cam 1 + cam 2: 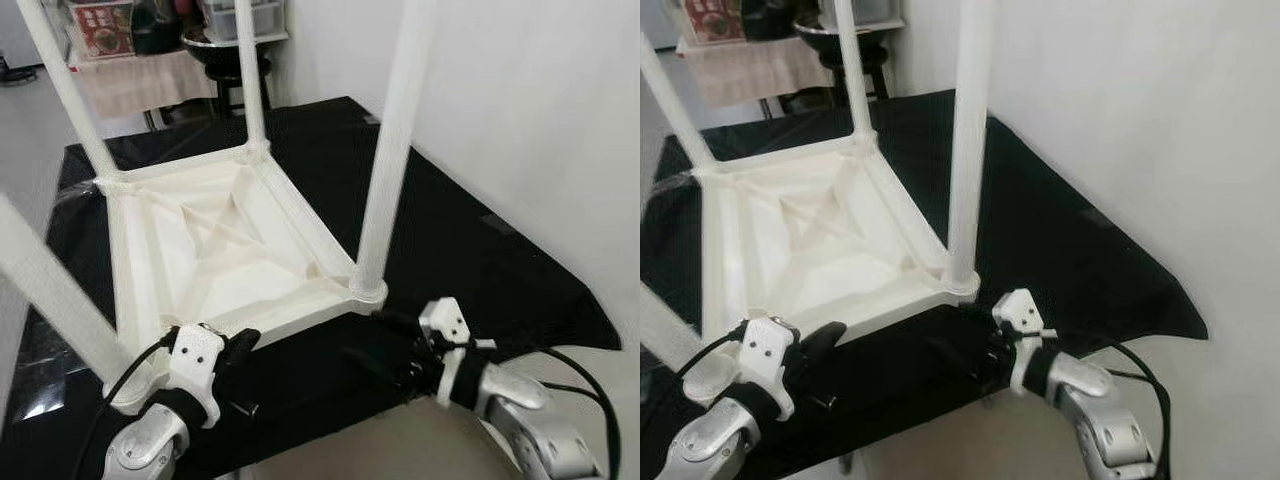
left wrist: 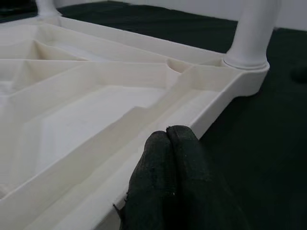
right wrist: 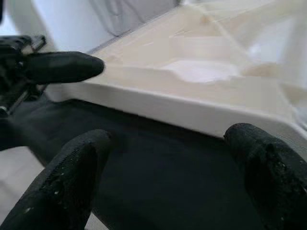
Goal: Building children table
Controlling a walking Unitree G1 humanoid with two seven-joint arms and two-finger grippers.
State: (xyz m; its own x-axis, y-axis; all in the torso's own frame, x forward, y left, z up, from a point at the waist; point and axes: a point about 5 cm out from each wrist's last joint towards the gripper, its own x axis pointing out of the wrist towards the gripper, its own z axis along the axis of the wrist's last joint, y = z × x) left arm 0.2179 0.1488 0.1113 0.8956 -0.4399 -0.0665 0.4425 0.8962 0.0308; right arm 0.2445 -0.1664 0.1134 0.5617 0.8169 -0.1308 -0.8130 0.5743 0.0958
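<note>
We stand over a black cloth (image 1: 480, 250) spread over a table, with a white wall (image 1: 540, 110) running along our right side and reaching close to the cloth's far edge. Beyond the cloth, at the back, we see a low stand draped with a pale cloth (image 1: 140, 80), a dark stool (image 1: 235, 65) beside it, and boxes (image 1: 100, 25) on top that we cannot read. On the black cloth lies the children table (image 1: 230, 250), turned upside down, its white ribbed underside facing up with diagonal braces meeting at the middle. Four white legs (image 1: 395, 140) rise from its corners; the near-left one (image 1: 55, 295) leans across our view and stands behind the left gripper, and the near-right one stands upright just ahead of our right arm. Our left gripper (image 2: 168, 139) sits at the near edge of the tabletop's rim, its two black fingers pressed together with nothing between them, tips touching or just beside the white rim. Our right gripper (image 3: 168, 158) hovers low over the black cloth near the near-right corner, its fingers (image 3: 72, 177) spread wide apart and empty, the white rim just beyond them, and the left gripper's fingertip appears across from it
</note>
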